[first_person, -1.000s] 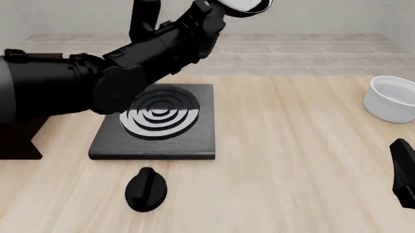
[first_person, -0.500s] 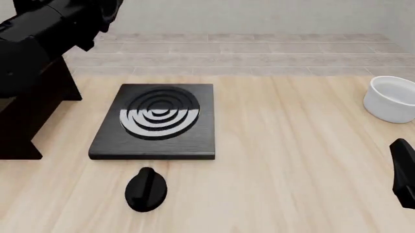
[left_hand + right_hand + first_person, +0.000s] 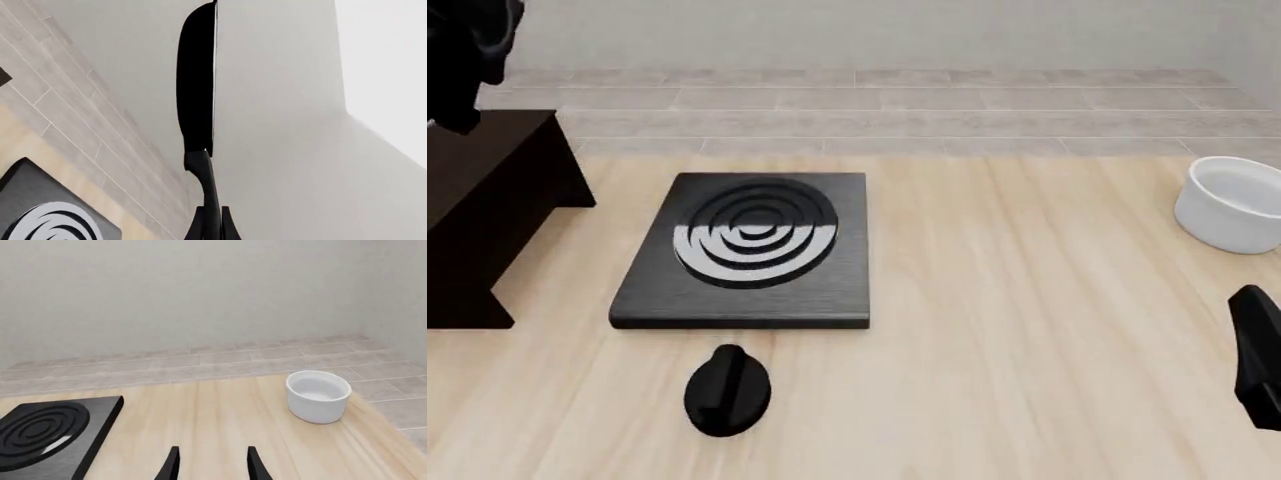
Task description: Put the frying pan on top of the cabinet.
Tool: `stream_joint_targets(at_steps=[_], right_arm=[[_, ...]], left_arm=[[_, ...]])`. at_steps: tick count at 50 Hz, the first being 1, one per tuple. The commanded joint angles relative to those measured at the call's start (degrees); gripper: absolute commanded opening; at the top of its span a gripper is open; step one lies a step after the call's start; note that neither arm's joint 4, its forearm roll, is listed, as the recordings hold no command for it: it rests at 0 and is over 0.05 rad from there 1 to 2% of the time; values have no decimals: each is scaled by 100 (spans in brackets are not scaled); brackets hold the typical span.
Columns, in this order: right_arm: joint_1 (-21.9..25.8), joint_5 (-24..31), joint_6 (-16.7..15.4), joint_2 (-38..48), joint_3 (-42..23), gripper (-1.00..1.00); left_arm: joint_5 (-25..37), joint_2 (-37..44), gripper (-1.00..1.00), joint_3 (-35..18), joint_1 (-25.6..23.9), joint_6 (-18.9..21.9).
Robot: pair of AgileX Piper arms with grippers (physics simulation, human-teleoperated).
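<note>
Black and glossy, the frying pan hangs edge-on in the left wrist view, its handle clamped between the left gripper fingers. The cabinet top, left of frame, appears bare; placing remains. Right gripper fingers stand apart.

My front camera looks down over the stove plate, which my right wrist camera, low near the table, and upward-tilted left wrist camera share.

table | on it: cabinet, stove plate, knob, bowl
</note>
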Motion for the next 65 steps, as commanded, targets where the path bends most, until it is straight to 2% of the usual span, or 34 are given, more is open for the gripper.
stream_joint_targets(at_steps=[1, 10, 12, 25, 35, 43, 57, 65], right_arm=[[13, -3, -16, -1, 0, 100], [18, -7, -21, -1, 0, 100], [5, -13, 0, -2, 0, 100], [6, -13, 16, -2, 1, 100], [17, -2, 24, 0, 1, 100], [26, 9, 6, 2, 0, 100], [38, 16, -2, 4, 0, 100], [39, 13, 0, 3, 0, 100]], left_arm=[[-78, -539, -100, 319, 424, -222], [-114, -584, -100, 418, 475, -289], [-97, -818, -100, 709, 775, -553], [232, -1435, -100, 981, 1172, -748], [348, -1704, -100, 1104, 1205, -821], [380, -1940, -100, 1312, 1487, -991], [352, -2153, -100, 1584, 1708, -1241], [430, -2345, -100, 1728, 1689, -1325]])
